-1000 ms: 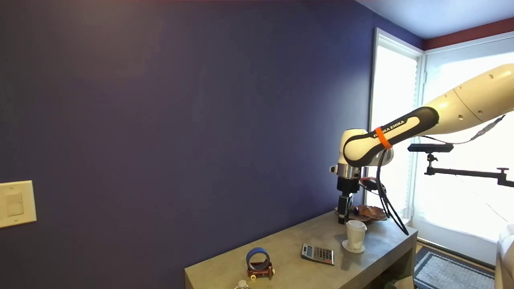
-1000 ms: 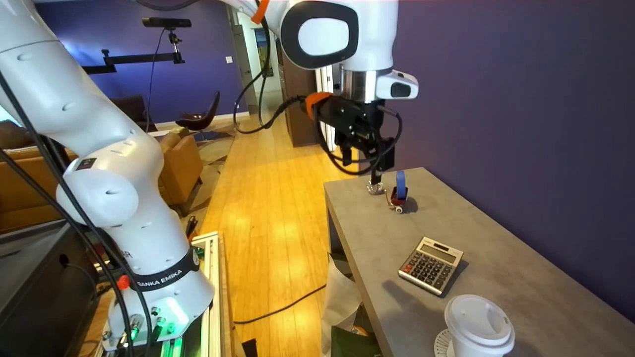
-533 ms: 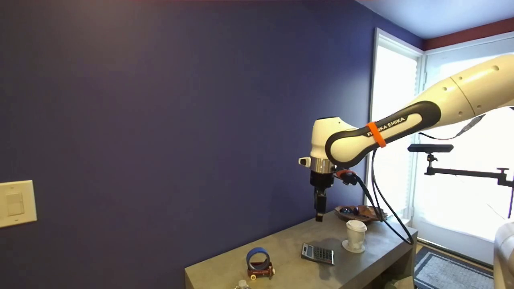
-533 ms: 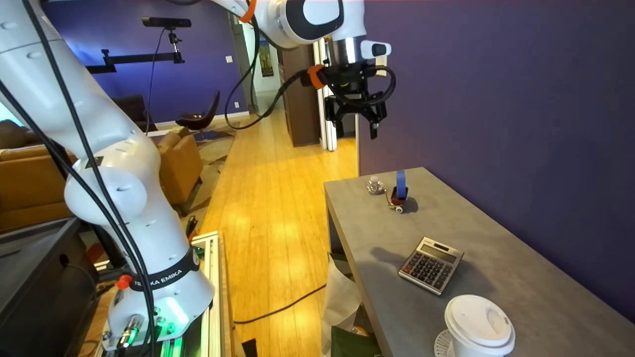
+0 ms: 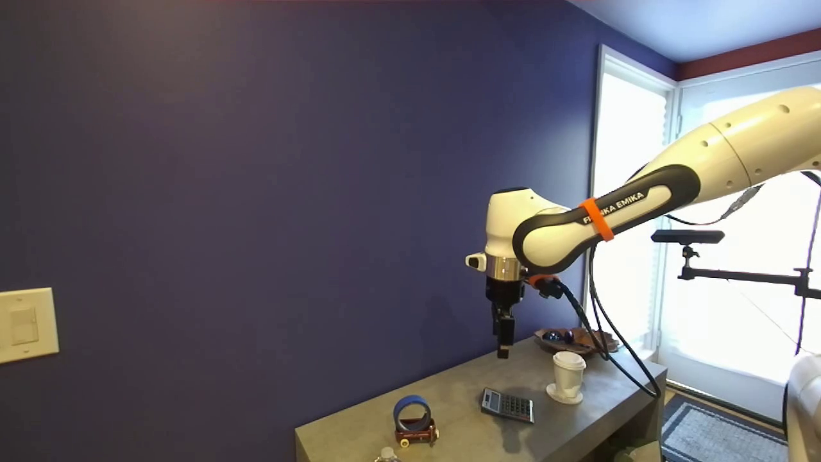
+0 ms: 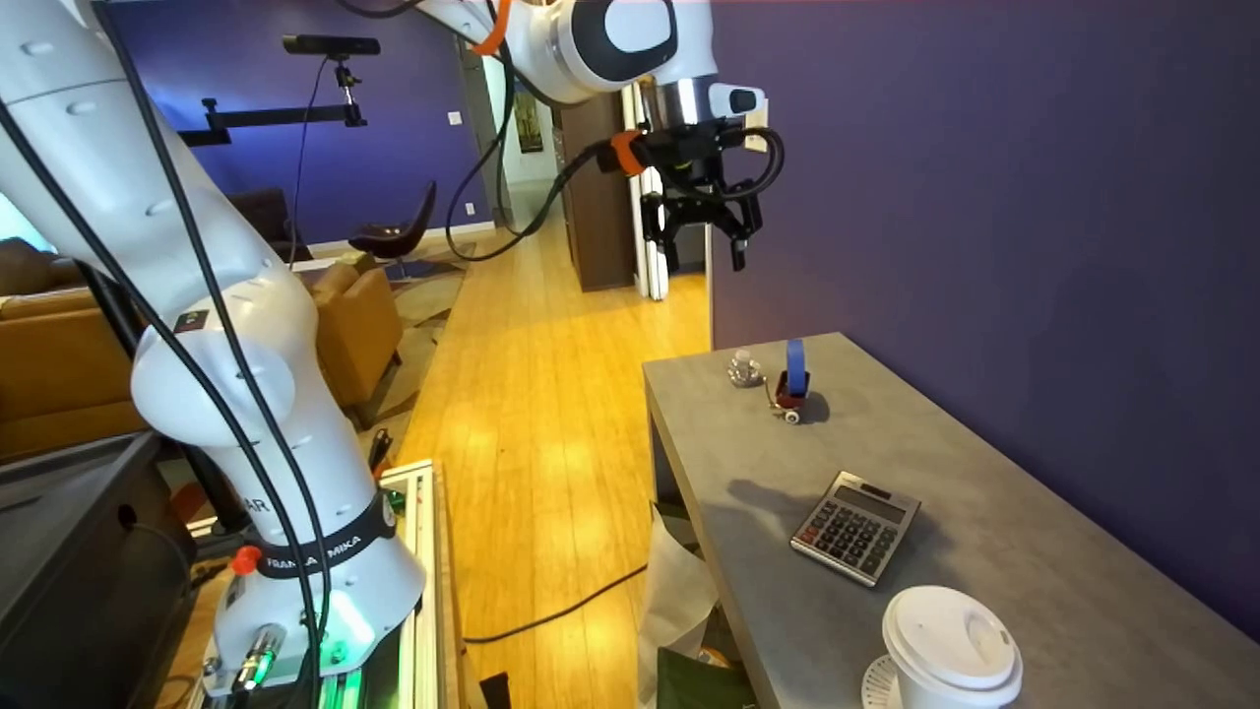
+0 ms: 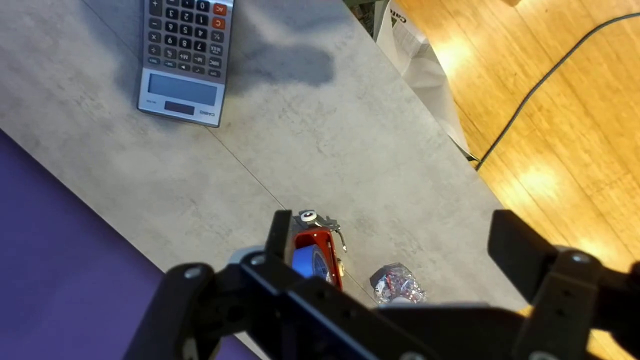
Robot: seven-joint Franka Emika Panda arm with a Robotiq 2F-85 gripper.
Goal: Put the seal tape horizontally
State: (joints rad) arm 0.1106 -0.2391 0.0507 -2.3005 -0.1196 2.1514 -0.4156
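The seal tape [image 5: 410, 400] appears as a blue ring-shaped roll with a hollow centre. It stands upright on edge in a small red wheeled holder [image 5: 417, 437] on the grey table. In an exterior view the tape [image 6: 795, 366] is seen edge-on at the far end of the table. In the wrist view the tape [image 7: 304, 261] shows beside the left finger, which partly hides it. My gripper [image 6: 705, 263] is open and empty, pointing down high above the table. In an exterior view the gripper [image 5: 499, 343] hangs above and behind the calculator.
A calculator [image 6: 854, 529] lies mid-table. A lidded white cup [image 5: 569, 375] on a coaster and a brown bowl [image 5: 580, 340] stand at one end. A small clear bottle [image 7: 397, 284] stands beside the tape. A purple wall [image 7: 75, 260] borders the table's long side.
My gripper has moved from near the bowl and cup along the table towards the tape, and its wrist has turned. In the last half second it shifted only slightly. The tape has not moved.
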